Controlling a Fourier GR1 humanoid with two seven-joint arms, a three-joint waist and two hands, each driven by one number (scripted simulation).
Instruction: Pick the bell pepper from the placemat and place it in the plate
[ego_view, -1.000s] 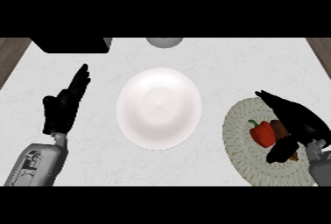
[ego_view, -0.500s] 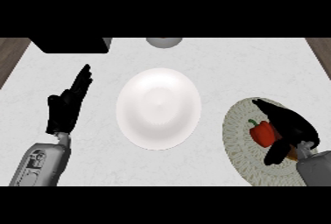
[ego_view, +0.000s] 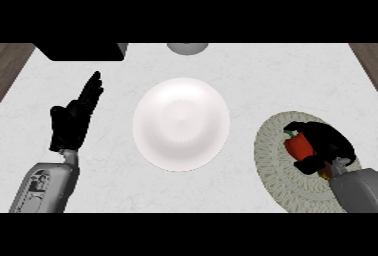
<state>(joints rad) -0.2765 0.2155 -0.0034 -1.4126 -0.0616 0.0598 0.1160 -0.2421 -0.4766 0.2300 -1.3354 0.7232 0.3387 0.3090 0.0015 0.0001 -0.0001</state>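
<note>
The pale grey, faintly marbled stone counter top fills most of the head view, with strips of brown wood showing at its far left and far right corners. At its middle sits the round, glossy white plate, bare of anything on it. To the right, near the lower right corner, lies the round woven placemat in grey-green and cream, well apart from the plate with a strip of counter between them.

A black box-shaped block stands at the far left edge of the counter, and a small rounded grey object sits at the far edge just behind the plate; what it is cannot be told.

The 2 grey forearms come in from the lower edge. The left hand rests at the left of the plate, fingers straight and pointing up the view, touching nothing. The right hand is over the placemat, its black fingers and thumb curled round the red bell pepper with a green stem end, gripping it. The pepper is partly hidden by the hand and is above the placemat's middle; whether it touches the mat or is lifted clear of it cannot be told.
</note>
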